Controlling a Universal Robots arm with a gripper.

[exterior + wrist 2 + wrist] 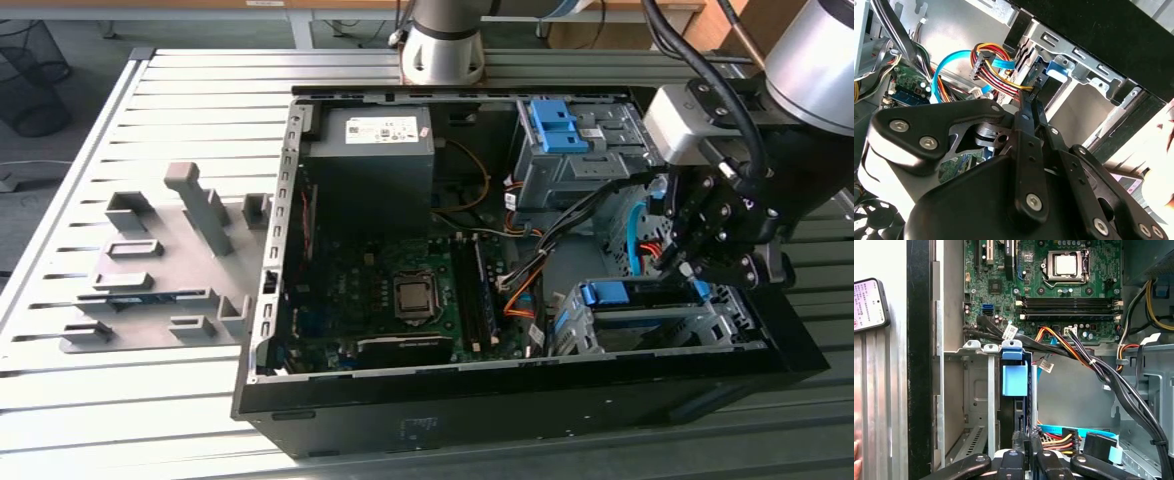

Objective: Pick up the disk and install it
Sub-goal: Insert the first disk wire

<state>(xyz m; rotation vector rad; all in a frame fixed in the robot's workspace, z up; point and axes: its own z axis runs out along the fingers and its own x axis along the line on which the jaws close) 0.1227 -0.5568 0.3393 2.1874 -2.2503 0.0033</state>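
Exterior view: the disk point(625, 293) sits in the drive cage point(657, 335) at the computer case's point(534, 400) five o'clock corner. The arm's jaws, pressed together, are right at its blue rail.

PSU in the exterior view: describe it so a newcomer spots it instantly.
Find the open computer case on the slatted table. Inside, toward the exterior view's upper left, beside the motherboard, sits the PSU. Unlike the silver drive cages, it is a plain black box with a white sticker.
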